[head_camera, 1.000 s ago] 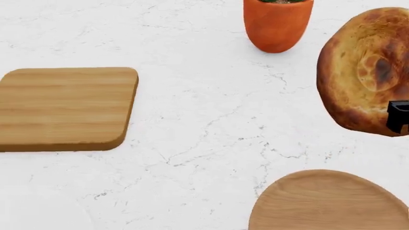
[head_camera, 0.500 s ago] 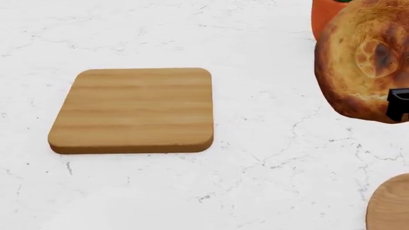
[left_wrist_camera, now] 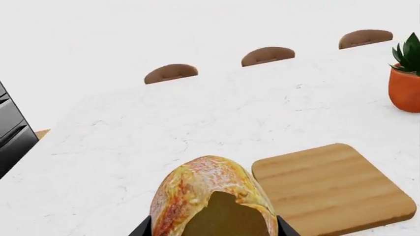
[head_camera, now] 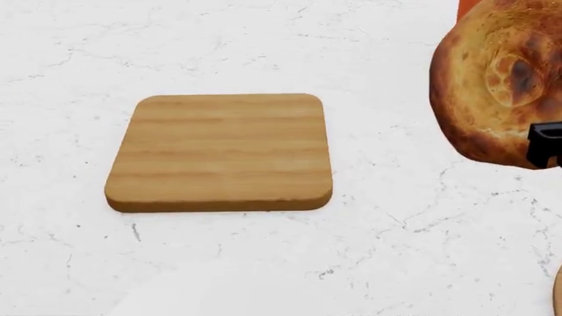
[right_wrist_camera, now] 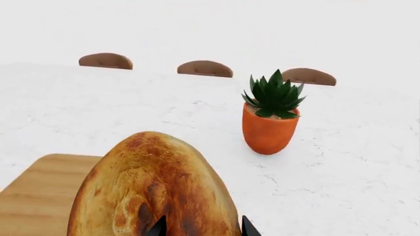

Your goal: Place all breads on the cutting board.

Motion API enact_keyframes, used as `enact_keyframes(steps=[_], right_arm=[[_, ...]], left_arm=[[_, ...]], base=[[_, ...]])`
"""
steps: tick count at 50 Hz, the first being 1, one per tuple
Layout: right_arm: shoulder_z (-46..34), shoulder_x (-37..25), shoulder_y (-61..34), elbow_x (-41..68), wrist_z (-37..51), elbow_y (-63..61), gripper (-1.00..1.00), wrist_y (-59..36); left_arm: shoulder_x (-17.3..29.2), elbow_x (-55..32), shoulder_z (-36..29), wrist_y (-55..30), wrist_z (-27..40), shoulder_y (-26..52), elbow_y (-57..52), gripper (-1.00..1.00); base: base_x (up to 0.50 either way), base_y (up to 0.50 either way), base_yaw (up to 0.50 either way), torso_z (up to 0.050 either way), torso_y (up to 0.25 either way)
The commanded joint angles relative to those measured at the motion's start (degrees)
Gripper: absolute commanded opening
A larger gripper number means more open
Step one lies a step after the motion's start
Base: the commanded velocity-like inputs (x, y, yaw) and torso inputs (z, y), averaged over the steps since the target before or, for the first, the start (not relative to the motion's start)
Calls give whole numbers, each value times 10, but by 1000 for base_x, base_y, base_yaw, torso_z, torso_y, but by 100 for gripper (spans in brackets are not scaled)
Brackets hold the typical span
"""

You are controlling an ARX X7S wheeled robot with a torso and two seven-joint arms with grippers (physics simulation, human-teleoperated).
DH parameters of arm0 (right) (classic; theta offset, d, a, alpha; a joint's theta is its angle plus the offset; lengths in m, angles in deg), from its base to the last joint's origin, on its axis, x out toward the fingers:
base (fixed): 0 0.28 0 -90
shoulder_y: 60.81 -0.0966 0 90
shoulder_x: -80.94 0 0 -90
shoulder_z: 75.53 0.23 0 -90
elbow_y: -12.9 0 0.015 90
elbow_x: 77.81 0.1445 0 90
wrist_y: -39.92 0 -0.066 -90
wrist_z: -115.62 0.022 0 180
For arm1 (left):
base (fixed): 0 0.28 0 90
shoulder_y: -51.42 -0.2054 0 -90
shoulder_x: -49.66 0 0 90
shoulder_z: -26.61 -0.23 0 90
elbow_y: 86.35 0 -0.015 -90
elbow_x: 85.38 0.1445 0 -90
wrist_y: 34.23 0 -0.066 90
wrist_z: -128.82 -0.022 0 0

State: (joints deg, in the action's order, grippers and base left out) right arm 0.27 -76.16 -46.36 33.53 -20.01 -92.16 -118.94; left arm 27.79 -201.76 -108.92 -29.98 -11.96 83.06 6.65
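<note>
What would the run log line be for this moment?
left gripper: shut on bread | right gripper: shut on second bread | cutting board: bare | potted plant: upright

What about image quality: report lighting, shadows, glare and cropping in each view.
Head view: flat, even light, no glare; cutting board sharp, bread cropped at the frame edge. Left wrist view: background washed white; its bread fills the foreground. Right wrist view: potted plant sharp, faint shadow beneath.

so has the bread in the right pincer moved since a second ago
Yes. The bread stays at the head view's right edge while the cutting board and the pot slide right, so the camera itself turned; the bread now sits nearer the board.
</note>
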Motion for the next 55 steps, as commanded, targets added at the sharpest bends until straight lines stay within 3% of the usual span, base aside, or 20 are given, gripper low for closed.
enact_keyframes(steps=[1,22,35,55], right_arm=[[0,-2,-3,-8,-8,-4,-100,-4],[0,-2,-6,-17,-21,-5,-100,0],[-13,7,-82,-8,-3,23,-100,-18],[-58,40,-183,24,30,61,-100,-55]], left_arm=[[2,0,-5,8,0,2,-2,-100],[1,4,-13,13,-4,2,-6,-100],[-28,9,-21,-5,6,54,38,-100],[-61,41,-51,-42,-6,133,75,-100]], base=[[500,129,0,0,0],[428,406,0,0,0],[0,0,0,0,-32],[0,0,0,1,-242]])
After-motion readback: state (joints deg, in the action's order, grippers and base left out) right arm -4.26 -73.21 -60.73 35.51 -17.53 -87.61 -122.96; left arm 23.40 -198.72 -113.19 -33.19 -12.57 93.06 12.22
